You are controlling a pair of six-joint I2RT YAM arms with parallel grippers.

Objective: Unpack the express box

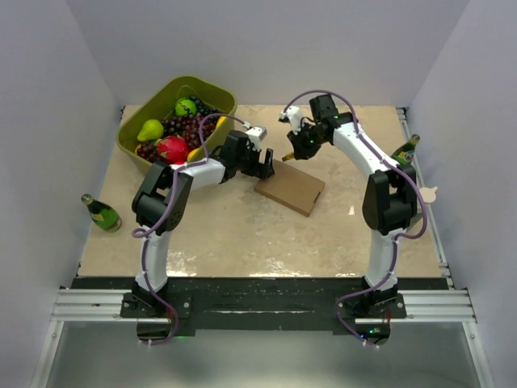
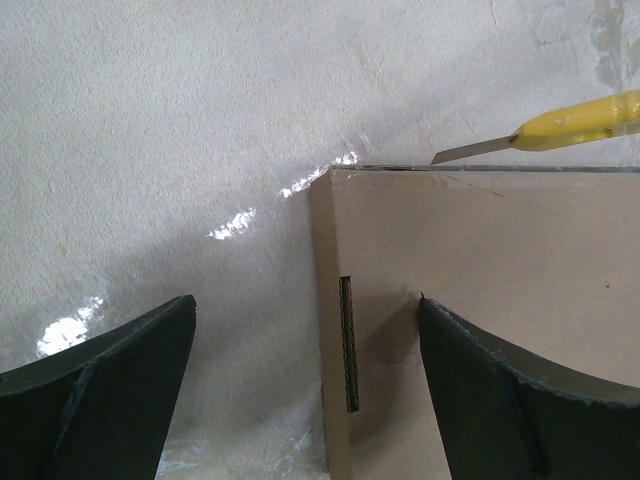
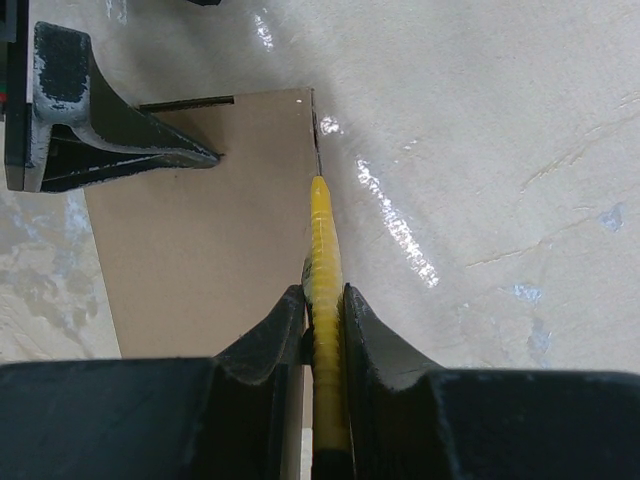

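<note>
Centrally, right gripper (image 3: 322, 295) pinches a yellow box cutter (image 3: 320, 220), blade at the express box (image 1: 291, 187) edge for slitting; left gripper (image 2: 305, 302), wide open and empty, straddles a corner.

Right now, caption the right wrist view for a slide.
Right tool holds a yellow knife, blade at the box edge.

Bench (image 1: 234, 234): beige marbled top, glossy glare patches.
Olive-green tub (image 1: 208, 87) at 10 o'clock corner, set askew to bench edges. Inside: green pear (image 1: 150, 129), green apple (image 1: 186, 107), dark grapes (image 1: 184, 126), red fruit (image 1: 172, 149), yellow pieces part hidden.
Green bottle (image 1: 102, 212) lying at 9 o'clock, on bench near its edge.
Second green bottle (image 1: 405, 149) at 2 o'clock edge.
Yellow-handled knife (image 3: 322, 240) near bench centre, thin metal blade exposed.
</note>
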